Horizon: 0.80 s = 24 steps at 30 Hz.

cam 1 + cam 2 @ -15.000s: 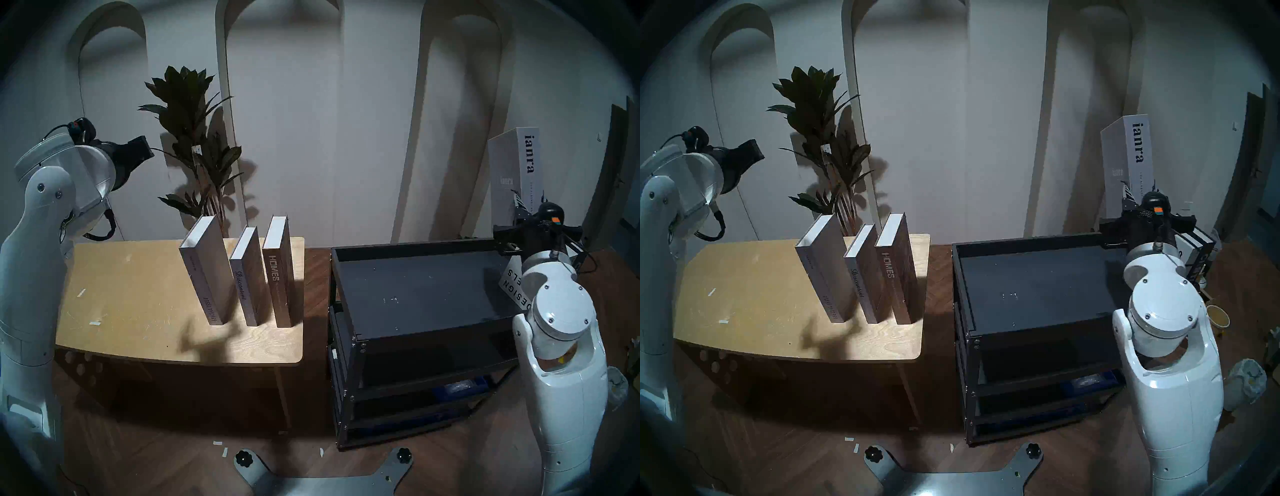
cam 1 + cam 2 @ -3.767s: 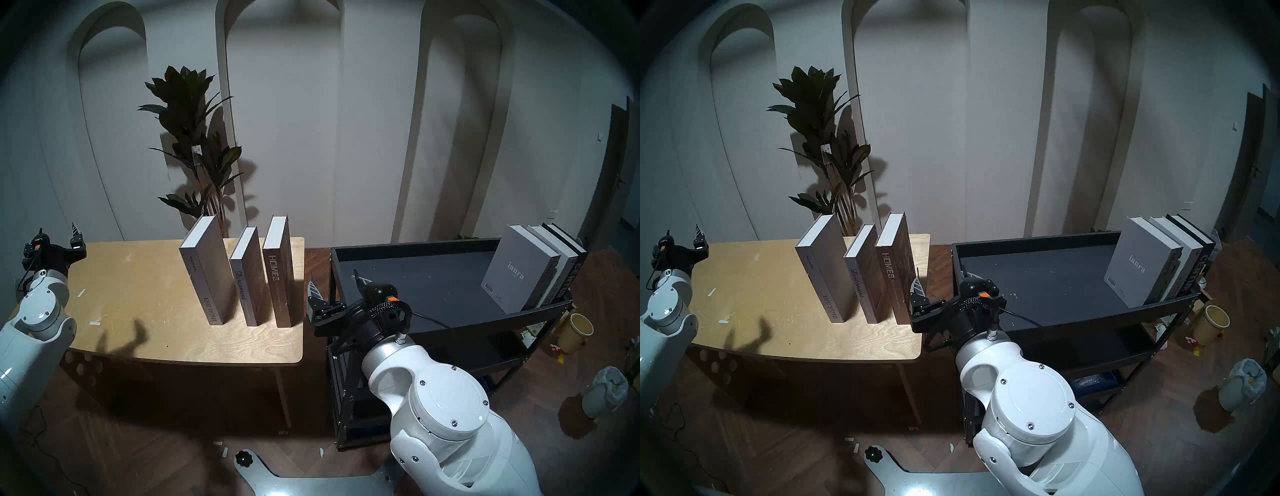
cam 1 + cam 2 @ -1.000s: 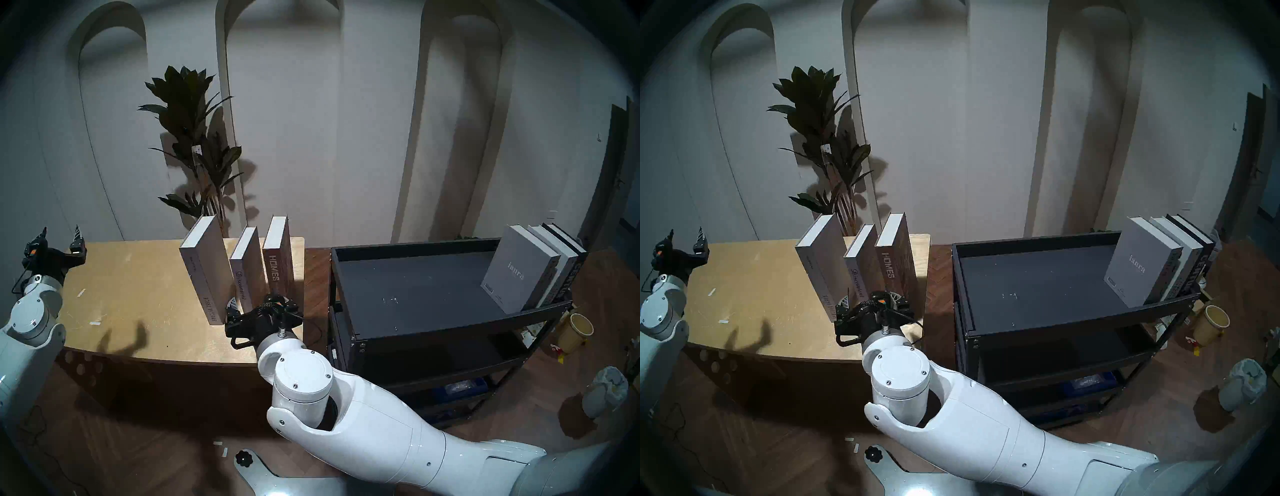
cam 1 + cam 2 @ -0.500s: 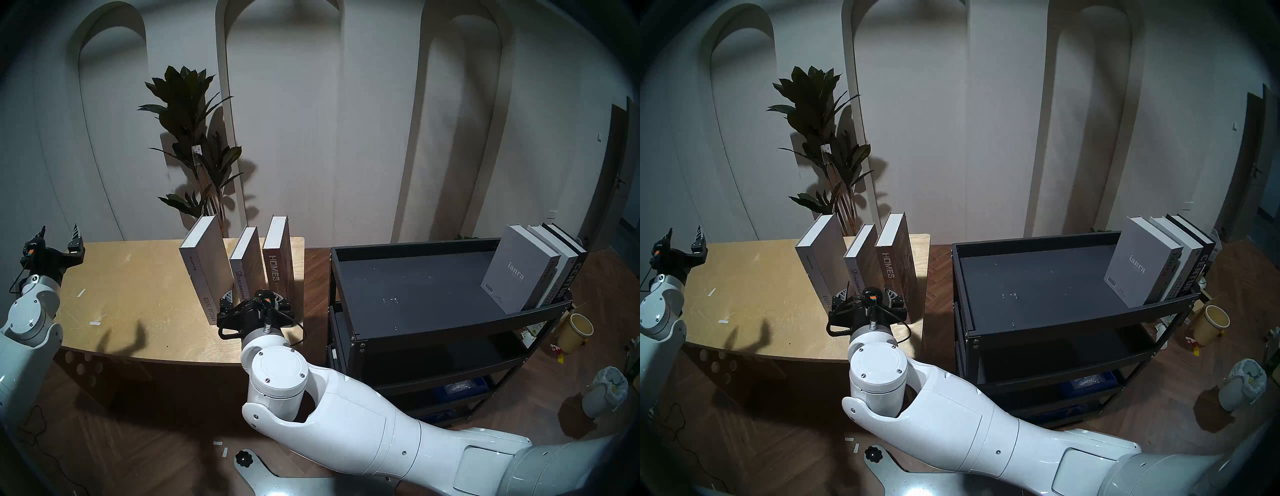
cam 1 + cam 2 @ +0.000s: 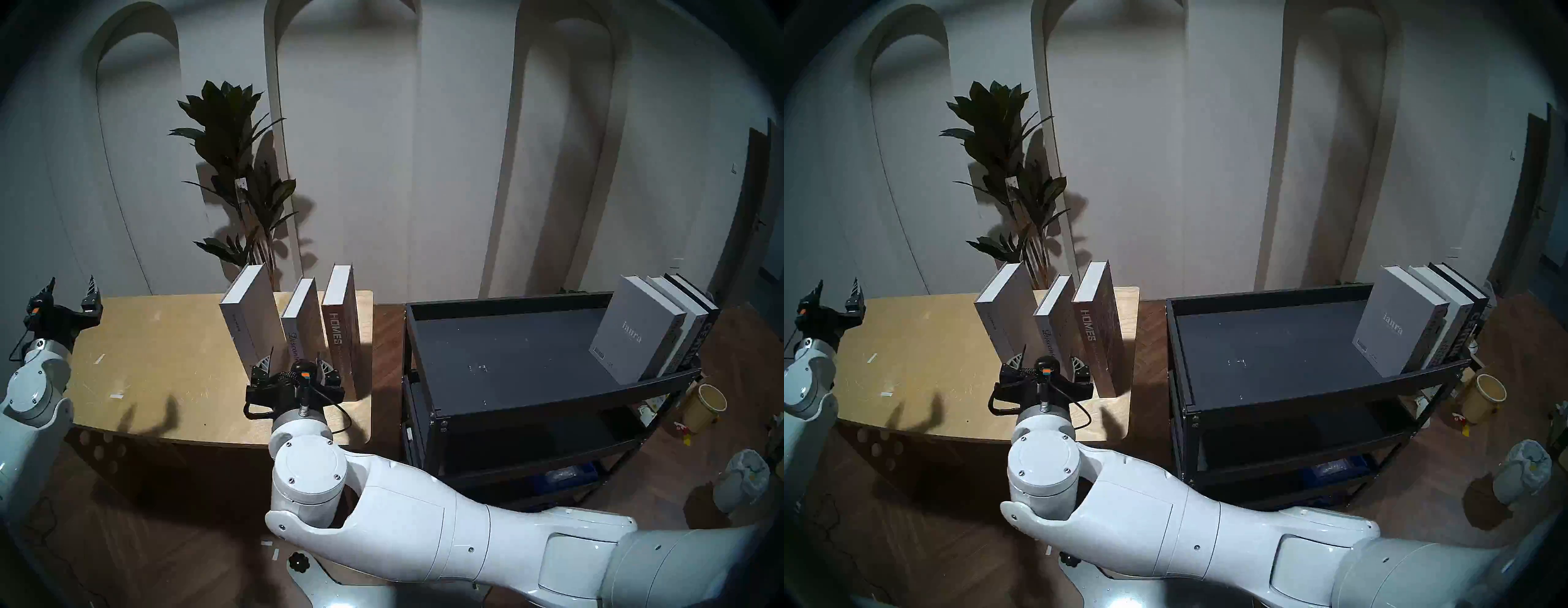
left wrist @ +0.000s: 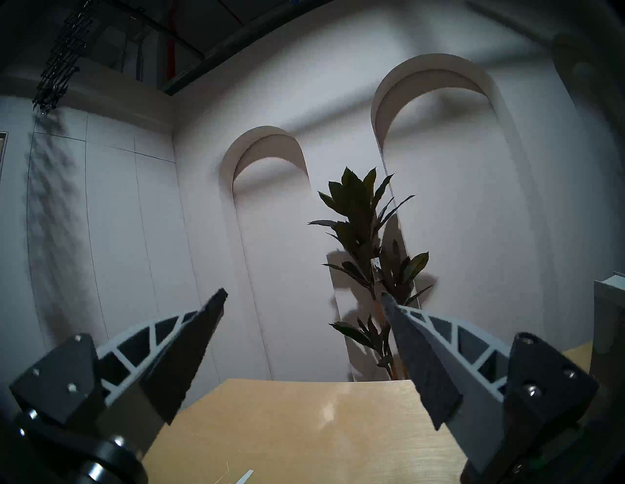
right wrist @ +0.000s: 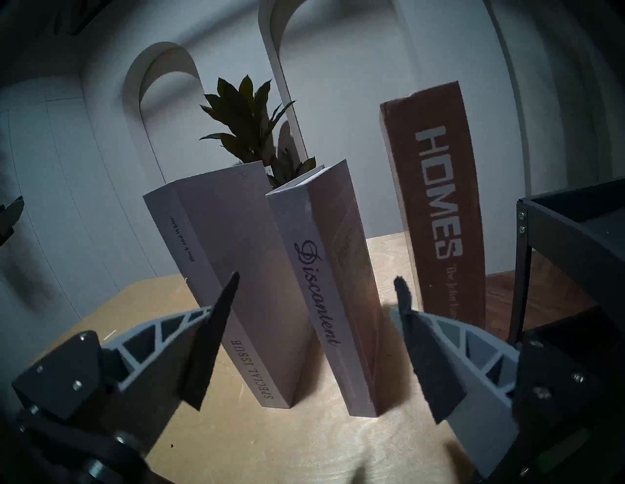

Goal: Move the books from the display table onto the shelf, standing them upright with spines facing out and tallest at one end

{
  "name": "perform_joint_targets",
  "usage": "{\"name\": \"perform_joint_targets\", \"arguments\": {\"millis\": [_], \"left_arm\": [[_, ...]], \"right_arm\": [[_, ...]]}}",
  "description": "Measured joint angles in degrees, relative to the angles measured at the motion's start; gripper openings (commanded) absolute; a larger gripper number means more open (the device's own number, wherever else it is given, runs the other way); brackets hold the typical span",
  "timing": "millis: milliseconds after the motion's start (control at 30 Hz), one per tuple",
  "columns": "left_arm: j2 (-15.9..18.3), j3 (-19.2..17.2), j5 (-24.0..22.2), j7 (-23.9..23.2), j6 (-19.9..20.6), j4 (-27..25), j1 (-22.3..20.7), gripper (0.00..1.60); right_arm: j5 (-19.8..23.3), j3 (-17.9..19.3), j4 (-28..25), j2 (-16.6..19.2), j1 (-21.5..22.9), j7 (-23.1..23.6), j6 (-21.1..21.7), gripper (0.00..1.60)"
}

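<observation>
While three books (image 5: pixel 297 335) stand near the table's (image 5: pixel 169 361) right edge, the right gripper (image 7: pixel 314 287) gapes empty before "Discontent" (image 7: pixel 321 290); left gripper (image 6: pixel 304 297) spread wide, empty, over the left edge.

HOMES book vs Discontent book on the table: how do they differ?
The HOMES book has a brown spine with block lettering; the Discontent book has a pale spine with script lettering. HOMES stands taller; Discontent is shorter but also upright. Both stand on the display table, spines toward the open right gripper.
</observation>
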Motion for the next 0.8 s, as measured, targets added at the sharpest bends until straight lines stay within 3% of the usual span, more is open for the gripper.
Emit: {"name": "perform_joint_targets", "arguments": {"millis": [367,800], "left_arm": [[-0.57,-1.45,0.08,-1.95,-0.52,-0.05,1.06,1.6],[-1.5,-3.94,0.11,-5.21,-1.34,-0.24,2.94,1.6]], "right_arm": [[-0.37,-5.51,3.07,-2.27,3.58,-9.43,-6.21,1.6],[-2.77,-12.25,8.97,-6.2,8.02,-24.03,-14.35,1.6]]}}
